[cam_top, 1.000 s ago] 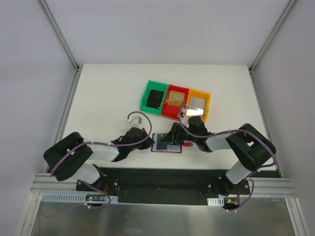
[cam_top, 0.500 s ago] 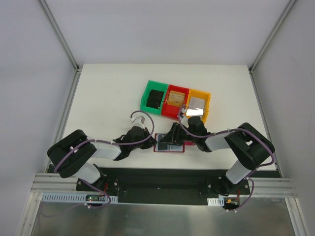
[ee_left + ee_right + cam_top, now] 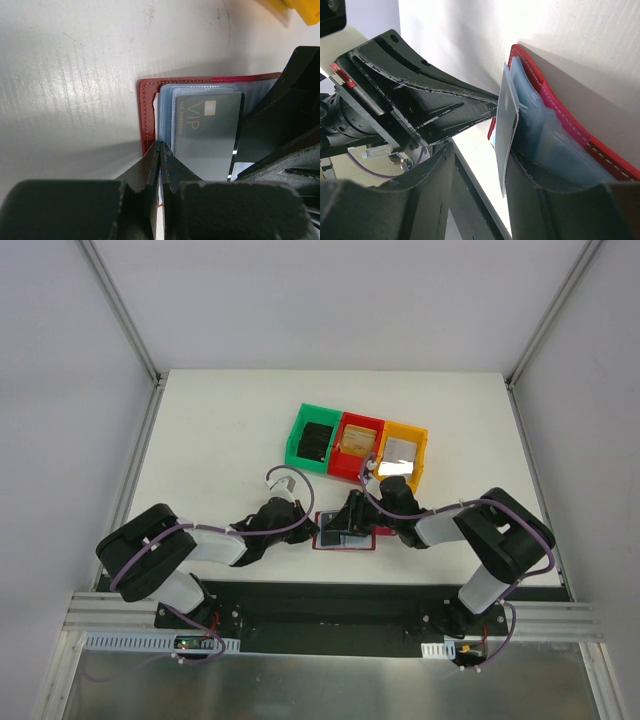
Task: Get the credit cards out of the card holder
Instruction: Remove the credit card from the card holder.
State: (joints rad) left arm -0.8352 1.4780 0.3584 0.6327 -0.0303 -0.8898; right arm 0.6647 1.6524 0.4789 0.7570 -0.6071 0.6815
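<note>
Straddling likely-stiff, slick grey plastic card, right gripper half-spread, unclamped | left gripper closed, tips on red bifold holder | pinch card's near edge.

We see the card holder as smooth red leather-like material with pale stitching along its edge. Its inner pockets are soft, translucent blue-grey plastic, and the grey card has a sleek, faintly glossy face. The counter is matt white with a fine streaked grain, the green bin, red bin and orange bin are shiny moulded plastic, and the left hand and right hand are matt black plastic, scuffed pale along their edges.
</note>
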